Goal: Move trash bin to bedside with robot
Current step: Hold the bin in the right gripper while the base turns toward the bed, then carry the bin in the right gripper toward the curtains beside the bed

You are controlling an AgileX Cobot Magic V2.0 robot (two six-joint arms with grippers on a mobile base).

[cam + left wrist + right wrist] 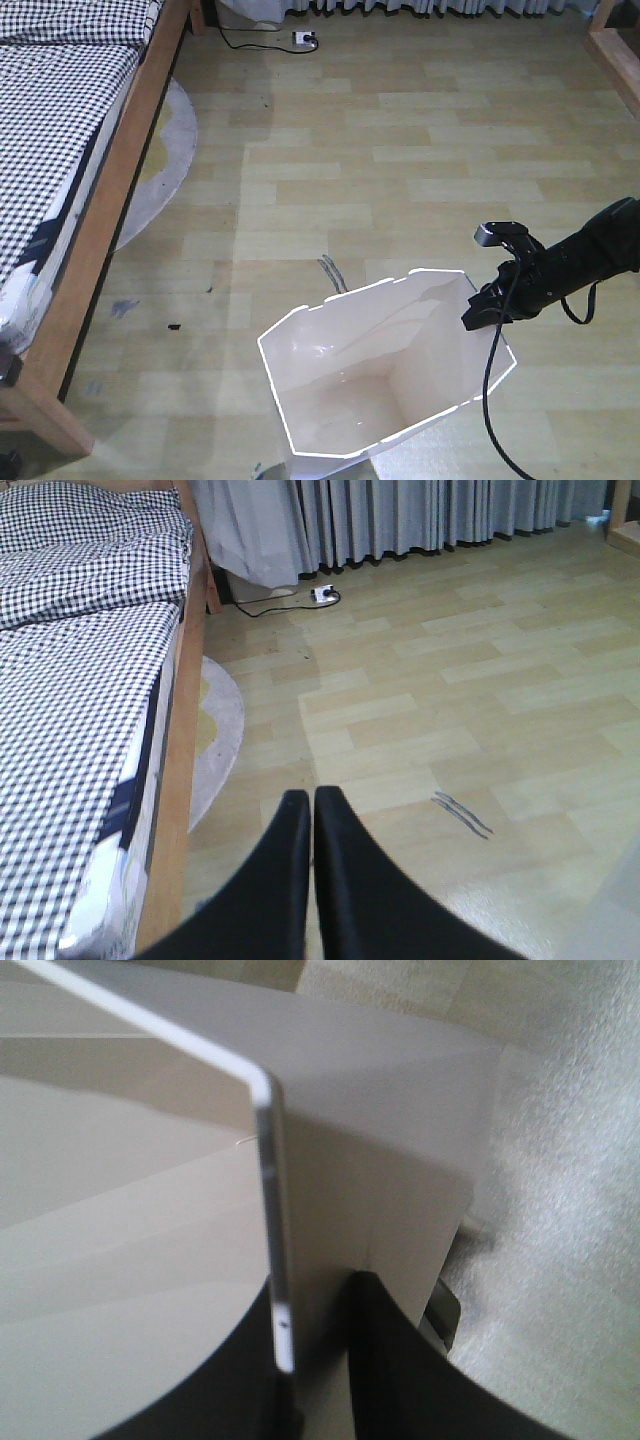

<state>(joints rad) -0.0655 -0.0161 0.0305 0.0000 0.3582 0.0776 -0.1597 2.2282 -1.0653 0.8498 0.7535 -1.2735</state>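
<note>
White trash bin (pixel 340 375) rim clamped by right hand (pixel 478 310); left hand (pixel 310 798) together; bed (pixel 125 160) apart.

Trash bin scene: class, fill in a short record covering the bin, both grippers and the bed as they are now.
Trash bin: white, open-topped, nothing inside, held off the floor
Right gripper: fingers either side of the bin's rim wall, shut on it
Left gripper: shut, holding nothing
Bed: at the left of the front view, apart from the bin
Task status: bin not yet at the bedside
</note>
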